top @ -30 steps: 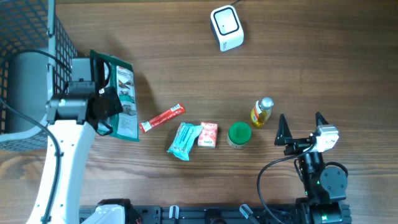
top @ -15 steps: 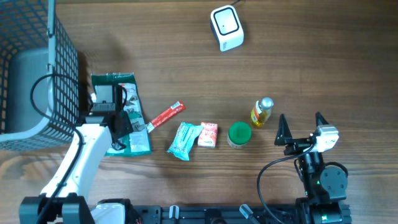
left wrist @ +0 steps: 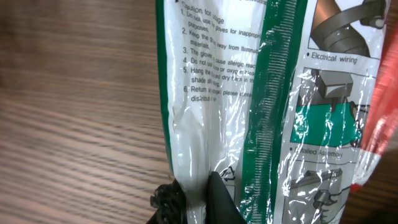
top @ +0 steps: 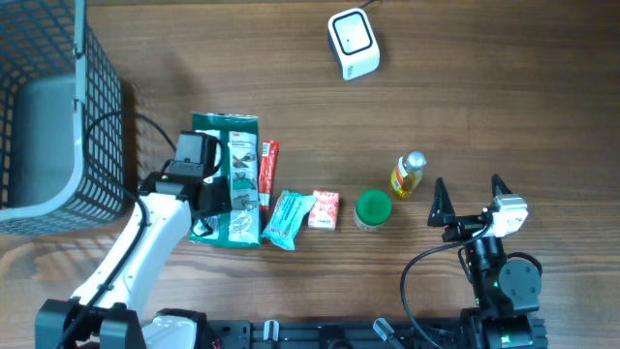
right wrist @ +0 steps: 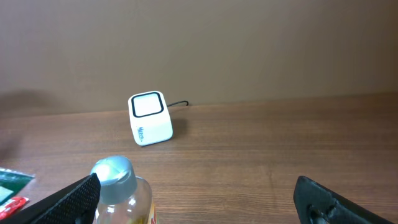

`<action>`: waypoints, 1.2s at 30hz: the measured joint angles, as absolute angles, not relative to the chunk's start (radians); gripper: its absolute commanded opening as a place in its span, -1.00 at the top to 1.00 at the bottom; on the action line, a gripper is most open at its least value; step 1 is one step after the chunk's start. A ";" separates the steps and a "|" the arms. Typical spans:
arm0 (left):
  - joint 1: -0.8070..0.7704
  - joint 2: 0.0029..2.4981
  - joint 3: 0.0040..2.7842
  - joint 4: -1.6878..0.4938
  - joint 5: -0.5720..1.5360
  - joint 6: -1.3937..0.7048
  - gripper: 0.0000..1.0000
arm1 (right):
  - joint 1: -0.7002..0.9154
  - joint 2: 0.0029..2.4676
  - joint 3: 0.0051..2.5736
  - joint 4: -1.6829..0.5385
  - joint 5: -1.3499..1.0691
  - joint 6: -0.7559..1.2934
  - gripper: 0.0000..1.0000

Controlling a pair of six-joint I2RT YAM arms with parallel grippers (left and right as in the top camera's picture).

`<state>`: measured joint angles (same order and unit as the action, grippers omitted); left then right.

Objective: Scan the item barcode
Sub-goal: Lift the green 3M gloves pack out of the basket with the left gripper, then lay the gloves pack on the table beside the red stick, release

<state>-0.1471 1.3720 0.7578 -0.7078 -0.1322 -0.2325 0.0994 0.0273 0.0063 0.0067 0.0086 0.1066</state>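
While the packet (top: 240,155) lay on the table (top: 484,97), left of centre and near the basket (top: 58,116), it was gripped at its left side by the clenched left gripper (top: 211,199). From the left wrist, a black fingertip (left wrist: 221,199) was seen pressed against the clear and green film, below lines of printed text. A red stick (top: 268,174) was laid along the packet's right edge, touching it. Further right, a teal pouch (top: 288,218), a pink pack (top: 325,209), a green-lidded jar (top: 373,209) and a bottle (top: 408,174) were set in a row. The scanner (top: 353,43) was placed well apart from the packet, at the table's far side. The right gripper (top: 470,199) was held released and empty, jaws spread wide, just right of the bottle.
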 measured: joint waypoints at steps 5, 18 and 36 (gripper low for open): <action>-0.156 1.372 0.758 -0.694 -0.137 -0.223 -0.21 | 0.099 0.027 0.006 0.007 0.009 0.107 -0.99; -0.156 1.357 1.008 -0.789 -0.205 -0.219 -1.00 | 0.099 0.027 0.006 0.007 0.009 0.107 -0.99; -0.156 1.288 1.073 -0.805 -0.163 -0.235 -1.00 | 0.099 0.027 0.006 0.007 0.009 0.107 -0.99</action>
<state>-0.1562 1.2884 1.0729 -0.8051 -0.1631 -0.2348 0.0994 0.0273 0.0059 0.0067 0.0086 0.1066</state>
